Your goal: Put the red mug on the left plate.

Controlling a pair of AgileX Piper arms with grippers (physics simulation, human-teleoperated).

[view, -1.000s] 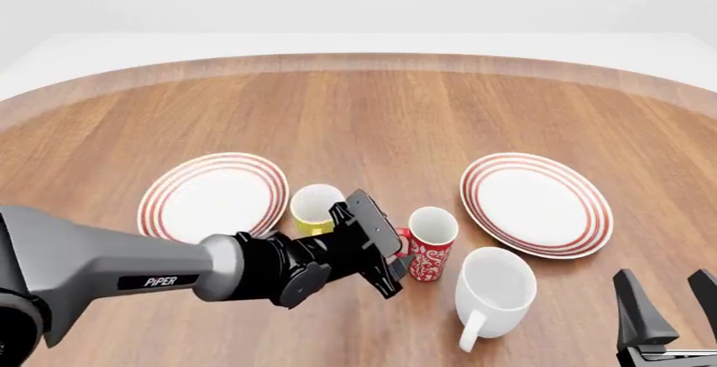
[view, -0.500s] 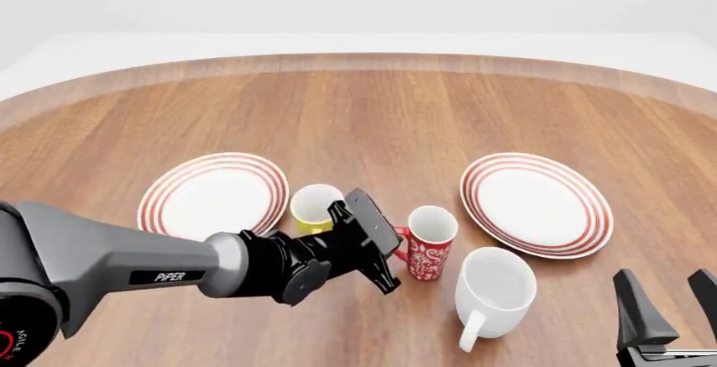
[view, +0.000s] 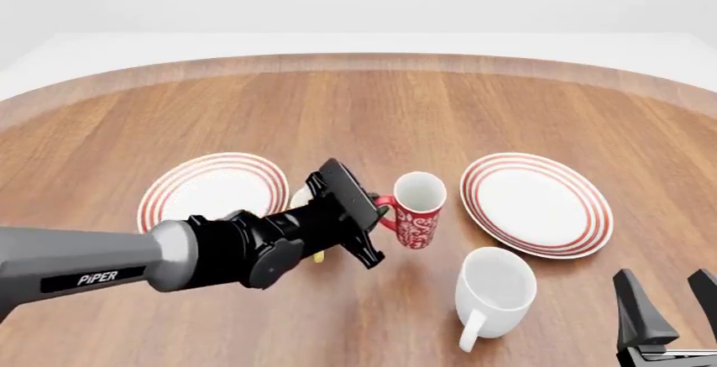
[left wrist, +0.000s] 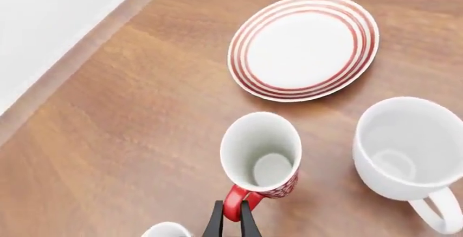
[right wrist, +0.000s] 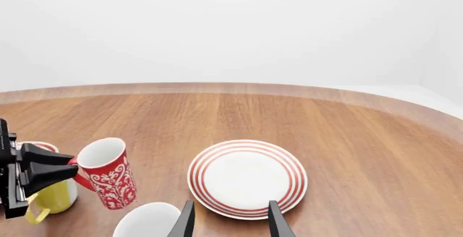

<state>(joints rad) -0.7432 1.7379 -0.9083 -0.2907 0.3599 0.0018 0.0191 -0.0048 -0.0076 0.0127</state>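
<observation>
We've got left gripper [view: 375, 216] clamped on handle of red mug [view: 415, 210]. Mug looks lifted off table and tilted, sitting between yellow mug [right wrist: 52, 196] and right plate [view: 538, 202], just far of white mug [view: 494, 290]. So we're in carry step. Next move, we reckon: swing mug left over yellow mug, level it, lower onto left plate [view: 213, 195]. Right gripper [view: 669, 302] parked near right, fingers apart, empty.

I see the red mug [view: 417, 211] with white floral swirls, white inside; the left plate [view: 213, 195] white with red rings; a seemingly yellow mug [right wrist: 51, 197].
</observation>
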